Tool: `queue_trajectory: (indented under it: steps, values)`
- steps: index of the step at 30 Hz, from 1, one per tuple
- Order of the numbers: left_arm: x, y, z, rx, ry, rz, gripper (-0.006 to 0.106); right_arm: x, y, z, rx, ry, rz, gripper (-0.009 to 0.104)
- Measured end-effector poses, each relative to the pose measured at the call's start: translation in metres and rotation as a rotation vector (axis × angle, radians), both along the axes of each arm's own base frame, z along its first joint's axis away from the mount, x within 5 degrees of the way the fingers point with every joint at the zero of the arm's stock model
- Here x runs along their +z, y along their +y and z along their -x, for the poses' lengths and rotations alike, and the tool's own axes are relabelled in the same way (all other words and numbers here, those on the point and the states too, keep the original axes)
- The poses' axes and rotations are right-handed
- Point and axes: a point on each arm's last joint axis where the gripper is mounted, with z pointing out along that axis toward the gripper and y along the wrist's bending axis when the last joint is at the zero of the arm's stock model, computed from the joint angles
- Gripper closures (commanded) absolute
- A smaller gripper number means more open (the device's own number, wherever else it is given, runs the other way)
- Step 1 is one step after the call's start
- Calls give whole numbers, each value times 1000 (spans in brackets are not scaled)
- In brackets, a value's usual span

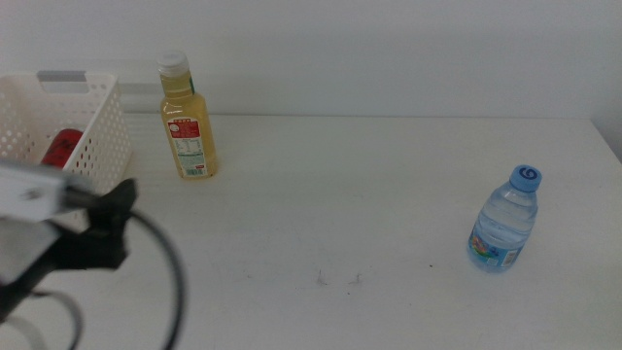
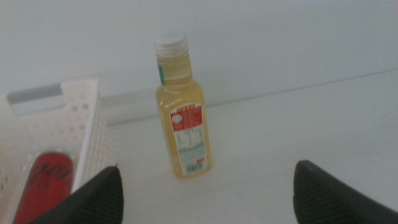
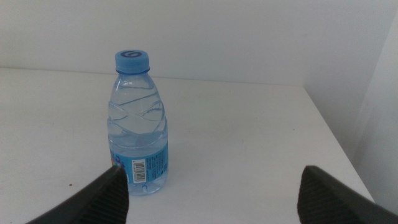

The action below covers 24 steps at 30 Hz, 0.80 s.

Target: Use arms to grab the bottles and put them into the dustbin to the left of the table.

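Left gripper (image 1: 102, 228) sits low at the left edge of the middle view, jaws spread wide and empty, and the yellow-juice bottle (image 1: 188, 119) stands upright just beyond it toward the upper right, long axis vertical, right beside the dustbin (image 1: 97, 131) with the red soda can (image 1: 60, 148) inside. Over at the far right the water bottle (image 1: 505, 221) also stands upright; the right gripper (image 3: 211, 193) faces it in its wrist view, jaws wide, holding nothing.

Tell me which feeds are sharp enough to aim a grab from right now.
Middle view: the left tool and its cable are smeared dark, but the juice bottle and water bottle are crisp under flat, shadowless light. Left wrist view: soft overall; the dustbin and label are hazy. Right wrist view: sharpest, barcode legible.
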Motion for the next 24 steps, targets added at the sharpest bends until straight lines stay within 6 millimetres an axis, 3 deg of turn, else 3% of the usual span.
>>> queue_trajectory:
  steps: [5, 14, 24]
  values:
    - [-29, -20, -44, 68, -38, -11, 7, 0, 0, 0, 0, 0, 0, 2]
    - [-88, -34, -102, 160, -26, 37, 7, 0, 0, 0, 0, 0, 0, 2]
    - [-123, -34, -175, 140, -15, 36, 7, 0, 0, 0, 0, 0, 0, 2]
